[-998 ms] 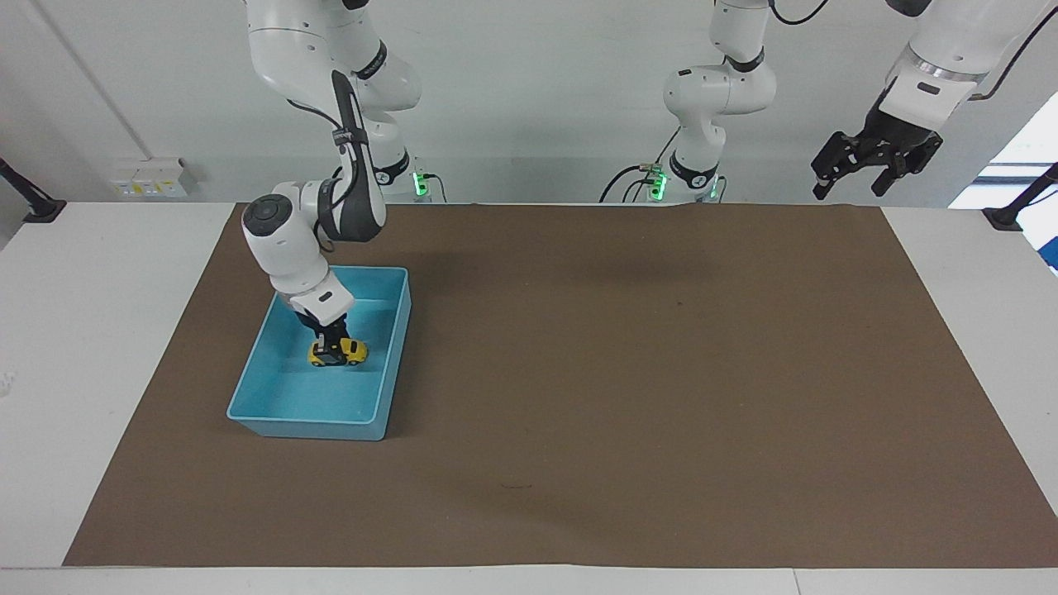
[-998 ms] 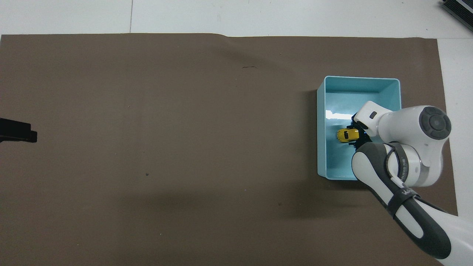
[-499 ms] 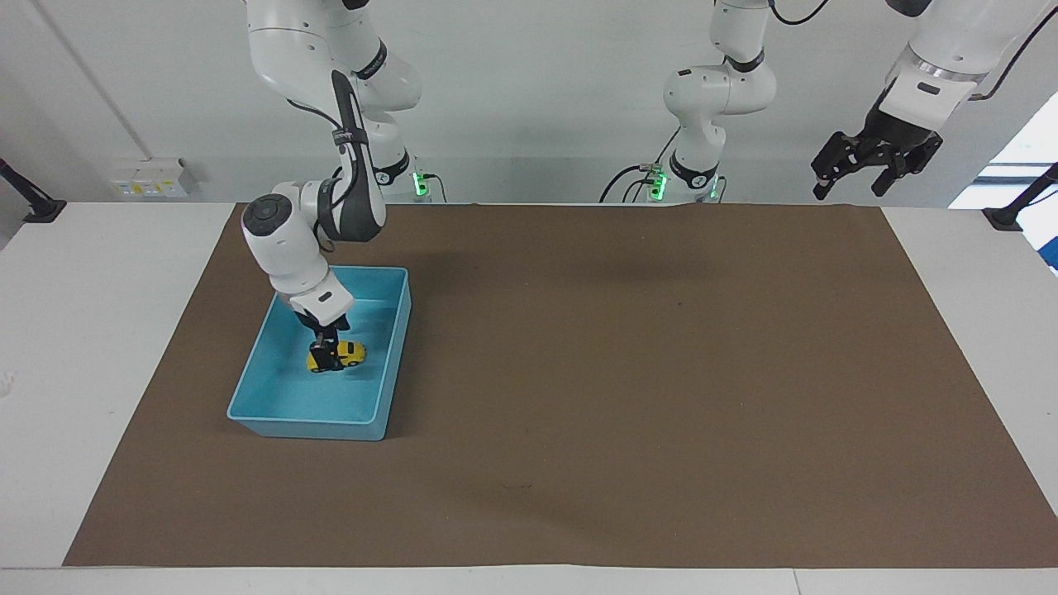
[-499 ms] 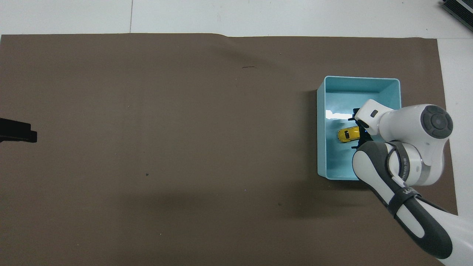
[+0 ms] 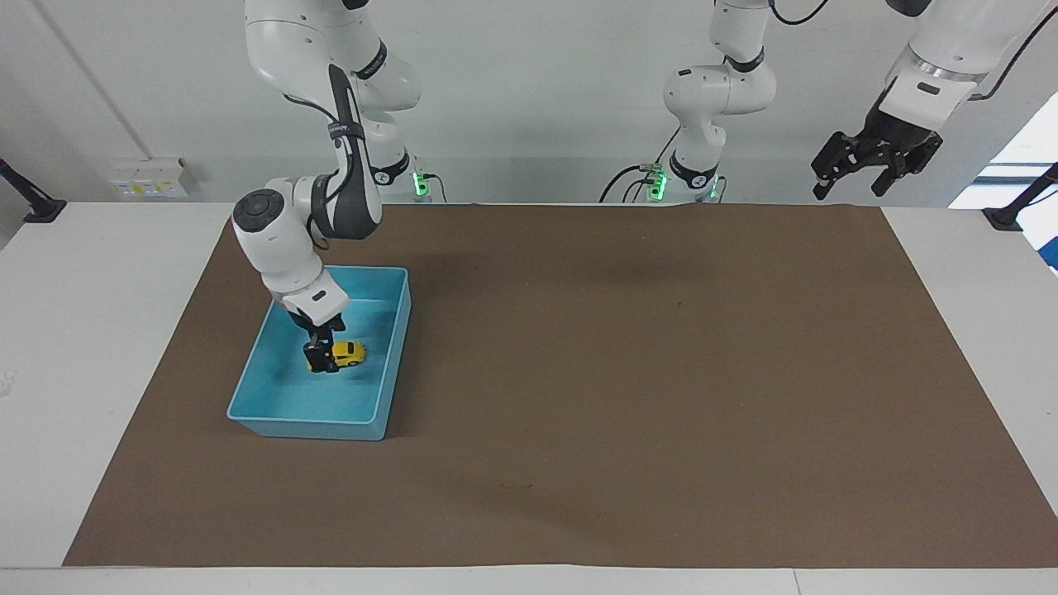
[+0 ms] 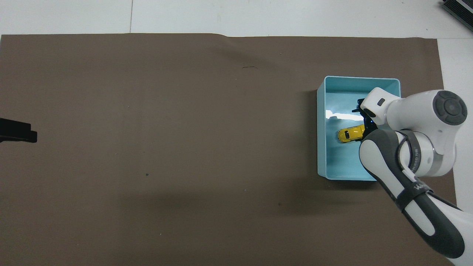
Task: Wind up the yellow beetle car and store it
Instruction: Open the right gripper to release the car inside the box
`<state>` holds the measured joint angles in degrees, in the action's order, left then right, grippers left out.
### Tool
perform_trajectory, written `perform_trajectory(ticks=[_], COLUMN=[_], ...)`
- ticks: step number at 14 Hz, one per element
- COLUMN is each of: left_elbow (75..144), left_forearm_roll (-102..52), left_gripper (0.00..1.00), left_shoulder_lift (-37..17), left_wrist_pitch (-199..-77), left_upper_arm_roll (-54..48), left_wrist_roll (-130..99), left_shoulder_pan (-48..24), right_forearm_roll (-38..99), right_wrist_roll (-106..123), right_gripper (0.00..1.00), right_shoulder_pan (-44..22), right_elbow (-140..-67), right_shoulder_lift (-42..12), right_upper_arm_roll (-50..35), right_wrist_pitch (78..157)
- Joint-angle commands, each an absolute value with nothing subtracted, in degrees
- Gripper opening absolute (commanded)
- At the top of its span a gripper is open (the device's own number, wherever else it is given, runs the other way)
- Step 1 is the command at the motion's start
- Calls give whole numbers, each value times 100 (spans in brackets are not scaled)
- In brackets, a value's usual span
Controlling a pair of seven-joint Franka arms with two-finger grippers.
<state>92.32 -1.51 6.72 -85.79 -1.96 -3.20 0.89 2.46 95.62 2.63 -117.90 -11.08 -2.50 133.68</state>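
The yellow beetle car (image 5: 348, 354) (image 6: 349, 134) rests on the floor of the blue bin (image 5: 307, 426) (image 6: 320, 147), near its middle. My right gripper (image 5: 318, 360) (image 6: 365, 125) hangs open just above the car's end toward the right arm's side of the bin, and its wrist hides that end in the overhead view. The car lies free of the fingers. My left gripper (image 5: 860, 175) waits open, raised high over the table's edge at the left arm's end; only its dark tip (image 6: 18, 134) shows in the overhead view.
The bin stands on a brown mat (image 5: 628, 372) toward the right arm's end of the table. White tabletop (image 5: 99, 347) borders the mat. The right arm's elbow (image 6: 406, 162) overhangs the bin's wall nearest the robots.
The right gripper has let go of the car and risen slightly. Its wrist has drifted toward the right arm's end of the bin. The car settled onto the bin floor. The left arm has stayed put.
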Motion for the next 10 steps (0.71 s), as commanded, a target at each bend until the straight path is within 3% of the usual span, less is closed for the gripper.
perform_trajectory(ticks=[1, 10], left_elbow=[9167, 9167], left_forearm_roll=[-211, -211], left_gripper=[100, 100], left_shoulder_lift=[650, 650], left_wrist_pitch=[-8499, -8499], left_upper_arm_roll=[-237, -237], left_wrist_roll=[-290, -290], left_shoulder_pan=[167, 167], right_forearm_roll=[369, 378], right_wrist_roll=[9431, 8895], right_gripper=[100, 100], right_shoulder_pan=[299, 325], right_elbow=[-11453, -10626], right_shoulder_lift=[-1125, -1090], right_upper_arm_roll=[-290, -290], right_wrist_pitch=[12991, 12015])
